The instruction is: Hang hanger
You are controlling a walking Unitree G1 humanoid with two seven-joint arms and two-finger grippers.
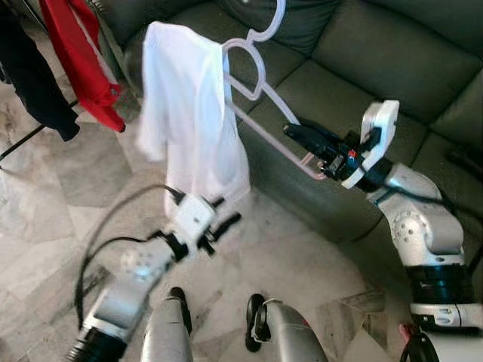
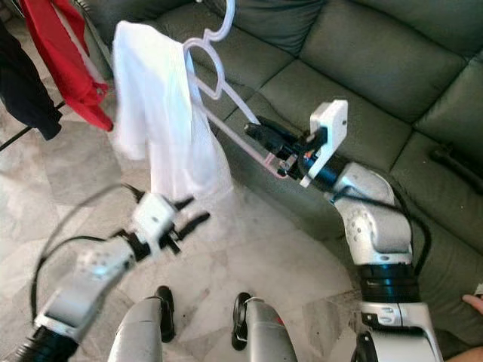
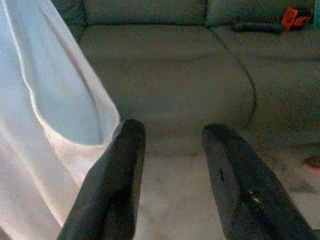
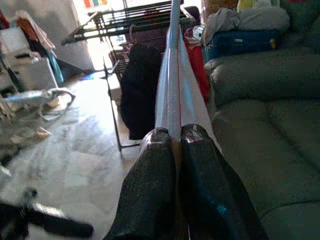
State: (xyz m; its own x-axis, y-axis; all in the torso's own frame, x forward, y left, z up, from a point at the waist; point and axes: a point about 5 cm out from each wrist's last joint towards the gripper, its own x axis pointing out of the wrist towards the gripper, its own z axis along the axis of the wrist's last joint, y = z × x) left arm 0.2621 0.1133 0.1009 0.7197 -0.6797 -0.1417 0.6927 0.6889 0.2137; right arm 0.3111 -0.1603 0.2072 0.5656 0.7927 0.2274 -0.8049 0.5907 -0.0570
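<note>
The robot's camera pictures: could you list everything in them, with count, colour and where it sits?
Pale pink plastic hanger: one, held over the sofa.
White shirt: one, draped on the hanger's left side.
Dark green leather sofa: one, ahead and to the right.
Red garment: one, hanging at far left.
Black garment: one, beside the red one.
Marble floor: pale grey, below.
Right gripper: shut on the hanger's end.
Left gripper: open, just below the shirt's hem.
</note>
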